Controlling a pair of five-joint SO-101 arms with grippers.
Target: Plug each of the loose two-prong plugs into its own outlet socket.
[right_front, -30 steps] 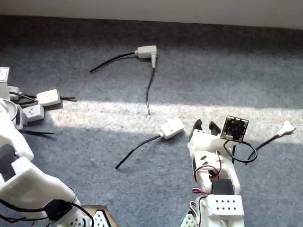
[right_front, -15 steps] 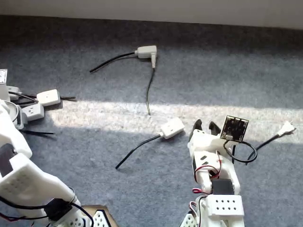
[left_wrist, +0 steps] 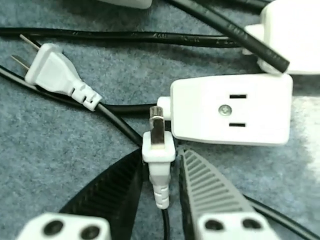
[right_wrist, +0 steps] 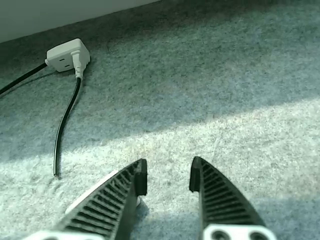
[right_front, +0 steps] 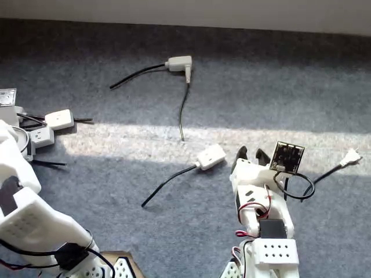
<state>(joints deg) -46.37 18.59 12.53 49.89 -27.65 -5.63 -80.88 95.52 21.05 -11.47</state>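
My left gripper [left_wrist: 162, 155] is closing on a white two-prong plug [left_wrist: 159, 148], whose prongs point at the cord end of a white outlet socket [left_wrist: 230, 107] and nearly touch it. A second loose plug [left_wrist: 55, 75] lies beside it on black cords. In the high view these sockets [right_front: 59, 119] sit at the left edge by the left arm [right_front: 17, 174]. My right gripper [right_front: 250, 155] is open and holds nothing, just right of another socket [right_front: 210, 156]. A loose plug [right_front: 351, 156] lies at the far right.
At the back, a socket [right_front: 178, 63] has a plug seated in it, also seen as the socket [right_wrist: 67, 56] in the right wrist view. Black cords cross the grey carpet [right_front: 116, 231]. A further socket [left_wrist: 295, 35] lies close by the left gripper.
The left arm has shifted slightly at the left edge of the high view. The right arm and the plugs and sockets on the carpet have not moved.
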